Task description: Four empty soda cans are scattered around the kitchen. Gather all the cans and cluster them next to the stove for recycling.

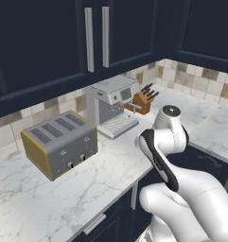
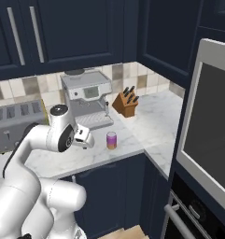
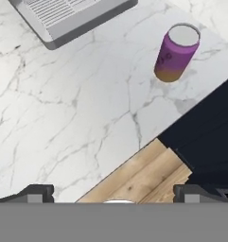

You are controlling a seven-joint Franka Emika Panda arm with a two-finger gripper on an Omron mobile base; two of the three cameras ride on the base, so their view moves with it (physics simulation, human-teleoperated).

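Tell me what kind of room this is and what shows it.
A home kitchen, rendered. A toaster, an espresso machine and a knife block stand on a white marble counter under navy cabinets, with a built-in wall oven beside them.

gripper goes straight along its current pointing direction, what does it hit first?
Likely the marble counter near its front edge, short of the purple can, which sits off to one side. The open gripper straddles the edge, so depth is uncertain; it might clear to the wood floor.
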